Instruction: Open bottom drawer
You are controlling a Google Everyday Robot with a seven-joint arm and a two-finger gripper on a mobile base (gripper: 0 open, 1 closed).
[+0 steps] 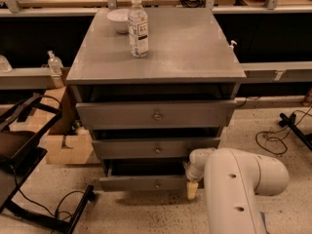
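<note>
Item 1: grey cabinet (195,57), three drawers, serving as the landmark.

Item 2: bottom drawer (136,183), the slimmest front, is sitting lowest in the cabinet. It is standing partly pulled out, with a dark gap showing above its front and a small round knob (157,184) at its centre.

Item 3: gripper (192,191) is hanging at the right end of the cabinet's lowest front, pointing down toward the floor, with the white arm (243,189) bulking just to the right of it. How far it is open, and whether it is gripping anything, cannot be told.

Item 4: middle drawer (126,149) and top drawer (117,114) are each standing slightly ajar above.

Item 5: water bottle (138,28) is standing upright on the cabinet top, left of centre, nearer the front edge. A white bowl (117,19) is sitting just behind it.

Item 6: cardboard box (68,149) is resting on the floor left of the cabinet.

Item 7: black cables (273,138) are lying on the floor right of the cabinet.
</note>
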